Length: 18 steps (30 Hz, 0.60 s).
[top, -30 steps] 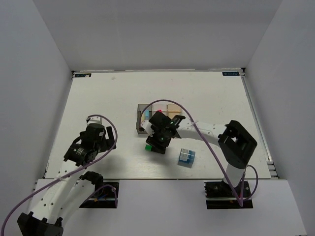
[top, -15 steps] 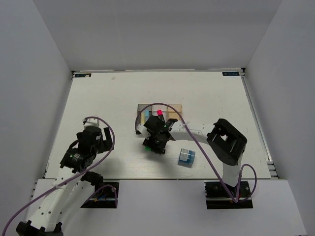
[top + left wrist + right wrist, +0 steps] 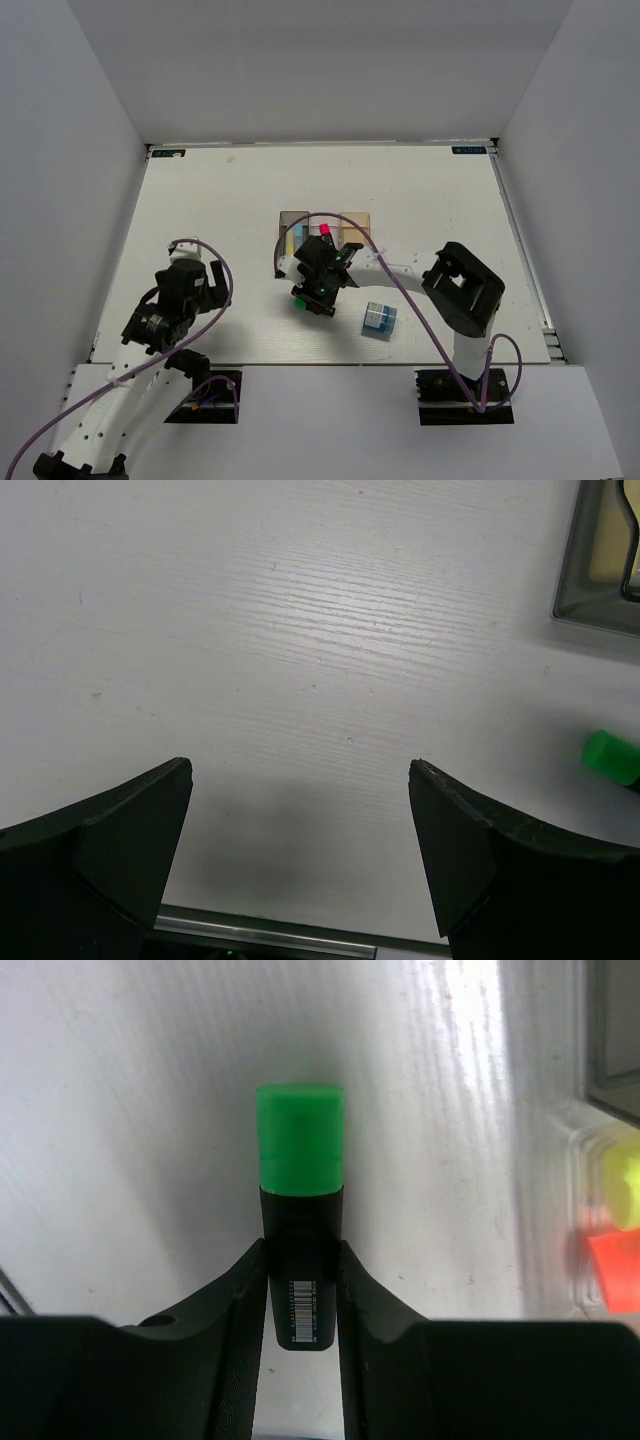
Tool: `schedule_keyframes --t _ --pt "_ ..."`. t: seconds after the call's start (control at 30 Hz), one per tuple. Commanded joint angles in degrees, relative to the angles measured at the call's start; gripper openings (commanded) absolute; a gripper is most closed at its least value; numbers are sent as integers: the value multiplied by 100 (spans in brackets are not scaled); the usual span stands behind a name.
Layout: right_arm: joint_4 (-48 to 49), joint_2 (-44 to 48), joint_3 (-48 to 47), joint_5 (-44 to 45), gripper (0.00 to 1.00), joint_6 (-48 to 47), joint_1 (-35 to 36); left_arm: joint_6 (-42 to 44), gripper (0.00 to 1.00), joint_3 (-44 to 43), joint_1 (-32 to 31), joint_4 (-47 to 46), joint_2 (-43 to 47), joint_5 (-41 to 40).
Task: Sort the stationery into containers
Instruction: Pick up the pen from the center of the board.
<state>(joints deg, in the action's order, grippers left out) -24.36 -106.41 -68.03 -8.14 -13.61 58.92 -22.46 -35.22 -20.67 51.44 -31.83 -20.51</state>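
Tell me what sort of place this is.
Probably a lab robot test cell: a white table boxed in by plain white panels, a left arm and right arm bolted at its near edge, and small bins staged for sorting.

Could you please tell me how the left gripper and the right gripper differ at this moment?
The left gripper's jaws stand wide apart; the right gripper's jaws are closed against the black body of the green-capped marker. The left gripper holds nothing, with only bare table between its fingers; the right gripper grips the marker. Both have black fingers and face the white table.
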Motion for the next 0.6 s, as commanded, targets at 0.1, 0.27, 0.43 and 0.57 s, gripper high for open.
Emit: schedule_keyframes --t 0.1,0.27,0.43,0.57 --pt "-955 575 45 -1273 0 -318 58 31 100 33 45 -20 116 -84" --pt "-913 1569 -184 -1532 0 -318 41 31 100 42 54 -64 20 -49" --pt "-870 1904 -483 -826 0 -187 15 13 100 42 54 -55 -60 -23" --pt "-185 1852 -431 1118 0 331 -99 -4 100 51 45 -46 -60 -23"
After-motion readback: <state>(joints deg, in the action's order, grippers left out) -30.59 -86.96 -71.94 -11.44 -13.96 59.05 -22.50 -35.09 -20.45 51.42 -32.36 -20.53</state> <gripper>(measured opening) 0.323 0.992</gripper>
